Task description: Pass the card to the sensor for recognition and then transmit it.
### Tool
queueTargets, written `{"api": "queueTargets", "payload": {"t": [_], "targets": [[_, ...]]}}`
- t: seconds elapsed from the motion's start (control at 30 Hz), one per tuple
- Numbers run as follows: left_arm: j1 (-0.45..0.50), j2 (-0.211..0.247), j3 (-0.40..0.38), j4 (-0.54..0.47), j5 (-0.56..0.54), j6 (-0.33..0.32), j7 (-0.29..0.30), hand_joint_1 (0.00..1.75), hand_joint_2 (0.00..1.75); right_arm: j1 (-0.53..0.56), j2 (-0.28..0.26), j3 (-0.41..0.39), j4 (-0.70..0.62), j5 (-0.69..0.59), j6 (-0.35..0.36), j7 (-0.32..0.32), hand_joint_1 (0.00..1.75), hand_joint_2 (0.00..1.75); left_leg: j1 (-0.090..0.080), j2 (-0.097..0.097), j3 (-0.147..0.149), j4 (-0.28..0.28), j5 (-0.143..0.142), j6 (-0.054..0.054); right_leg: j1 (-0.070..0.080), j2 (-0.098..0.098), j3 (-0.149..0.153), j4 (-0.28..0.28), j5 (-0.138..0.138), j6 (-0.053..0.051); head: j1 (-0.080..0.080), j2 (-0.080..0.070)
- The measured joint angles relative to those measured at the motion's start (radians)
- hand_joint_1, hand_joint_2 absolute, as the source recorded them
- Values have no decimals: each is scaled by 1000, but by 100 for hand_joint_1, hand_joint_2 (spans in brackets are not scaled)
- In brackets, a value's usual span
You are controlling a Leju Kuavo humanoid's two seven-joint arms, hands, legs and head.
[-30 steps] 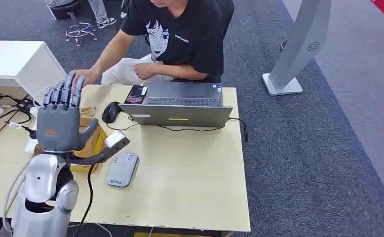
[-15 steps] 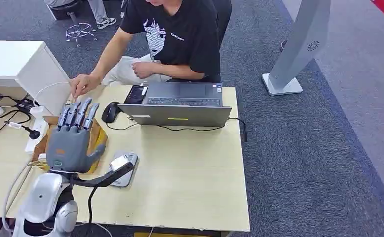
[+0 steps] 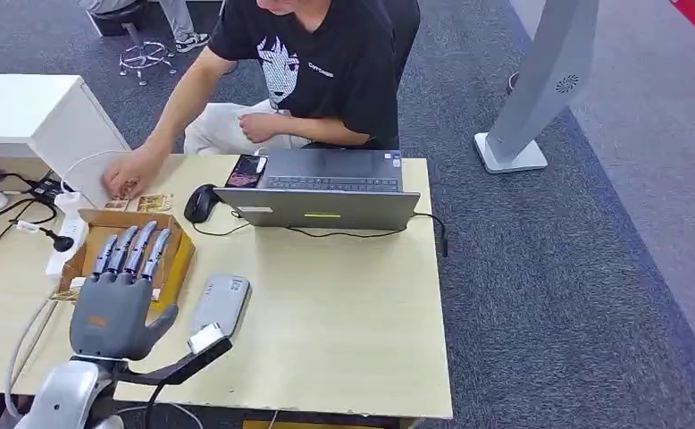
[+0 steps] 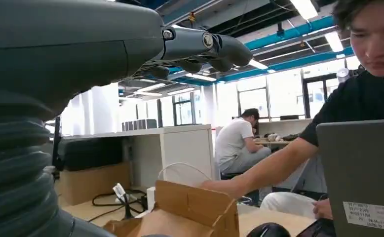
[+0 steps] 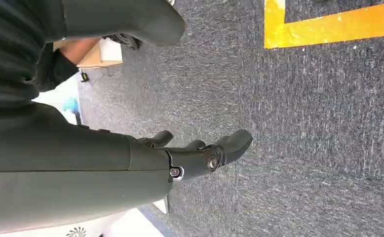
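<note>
The wooden surface (image 3: 344, 304) carries an open grey laptop (image 3: 322, 189) near its far edge, with a seated person in a black shirt (image 3: 322, 63) behind it. That person's hand (image 3: 125, 181) rests on small cards (image 3: 150, 203) lying on the surface just beyond an open cardboard box (image 3: 176, 234). The left hand (image 3: 119, 295) hangs over that box, palm down, fingers straight and slightly apart, holding nothing. A grey card sensor (image 3: 221, 304) lies flat just right of the box. A black mouse (image 3: 201, 203) sits beside the laptop. The right hand (image 5: 200, 153) hangs over grey carpet, fingers loosely apart and empty.
</note>
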Motion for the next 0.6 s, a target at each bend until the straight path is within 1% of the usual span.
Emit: {"api": "queueTargets", "payload": {"t": [0.1,0.17,0.27,0.3,0.4,0.47,0.53,0.6], "targets": [[8,6,0,-7,0,-2,1,0,175,0,1,-1,0,0,0,0,0,175,0,0,0,0,0,0,0,0,0,0,0,0,0,0],[11,10,5,-10,0,-10,19,0,175,0,1,-2,0,0,0,0,0,175,0,0,0,0,0,1,0,0,0,0,0,0,0,0],[20,28,19,-20,0,-12,84,0,175,0,2,-3,0,0,0,-5,0,175,0,0,0,0,0,0,0,0,0,0,0,0,0,0],[20,40,29,-24,0,-17,120,0,175,0,2,-4,0,4,0,-6,0,175,0,0,0,0,0,0,0,0,0,0,0,0,0,0],[17,67,62,-28,-1,-30,166,0,175,-1,2,-4,0,14,0,-7,0,175,0,0,0,0,0,0,0,0,0,0,0,0,0,0],[11,73,87,-28,-1,-39,172,0,175,0,3,-4,0,25,1,-1,0,175,0,0,0,0,0,0,0,0,0,0,0,0,0,0],[3,71,122,-27,-1,-37,153,0,175,0,4,-4,0,33,3,2,0,175,0,0,0,0,1,0,0,0,0,0,0,0,0,0],[-12,58,173,-20,-1,-34,119,0,175,0,5,-4,0,44,4,4,0,175,0,0,0,0,1,0,0,0,0,0,0,0,0,0]]}}
